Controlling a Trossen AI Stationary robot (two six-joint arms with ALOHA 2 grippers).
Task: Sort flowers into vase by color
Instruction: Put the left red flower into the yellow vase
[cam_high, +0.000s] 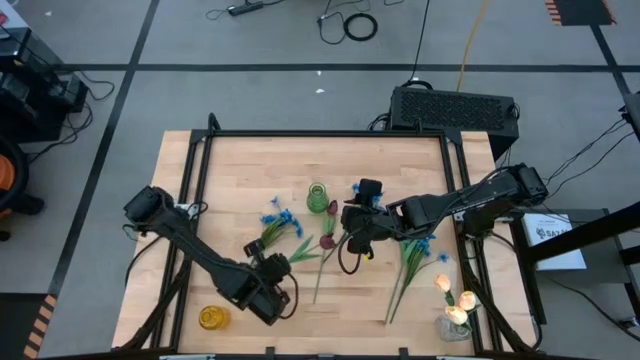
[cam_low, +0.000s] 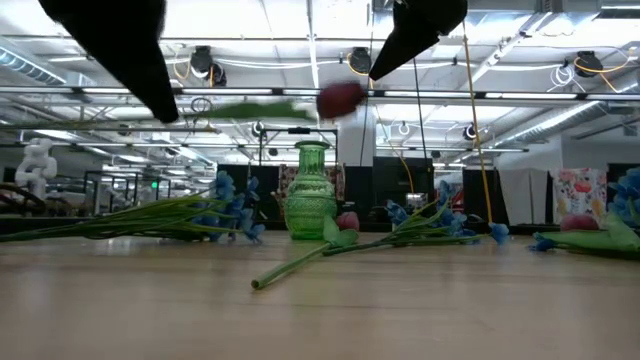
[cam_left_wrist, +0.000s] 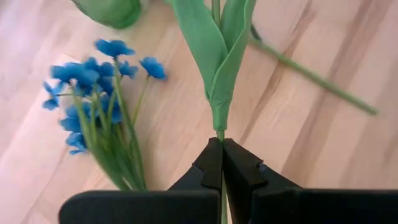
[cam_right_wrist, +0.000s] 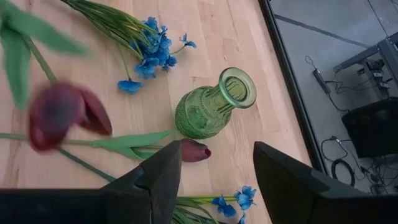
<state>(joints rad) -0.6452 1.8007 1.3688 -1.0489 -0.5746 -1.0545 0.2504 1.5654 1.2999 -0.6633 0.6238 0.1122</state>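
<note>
Left gripper (cam_left_wrist: 221, 144): we see its fingers clenched on the thin green stem of a dark red tulip (cam_right_wrist: 59, 115), just below the leaf sheath; in the high view the gripper sits near the front of the surface (cam_high: 240, 160), left of centre.
Held tulip: lifted clear of the surface; in the low view its blurred red head (cam_low: 341, 98) hangs above the green glass vase (cam_low: 311, 190), stem roughly level.
Right gripper (cam_right_wrist: 214, 165): fingers released, partly apart, nothing between them; we place it over the middle of the surface, just right of the green vase (cam_high: 318, 196).
Second red tulip (cam_right_wrist: 193, 150): lying on the surface just beside the green vase base.
Blue flowers (cam_high: 278, 222): one bunch lying left of the green vase; another (cam_high: 415, 250) lying on the right side, under the right arm.
Cream-yellow tulips (cam_high: 455, 300): standing in a clear vase at the front right corner.
Yellow vase (cam_high: 212, 318): front left, near the left gripper; we cannot tell its contents.
</note>
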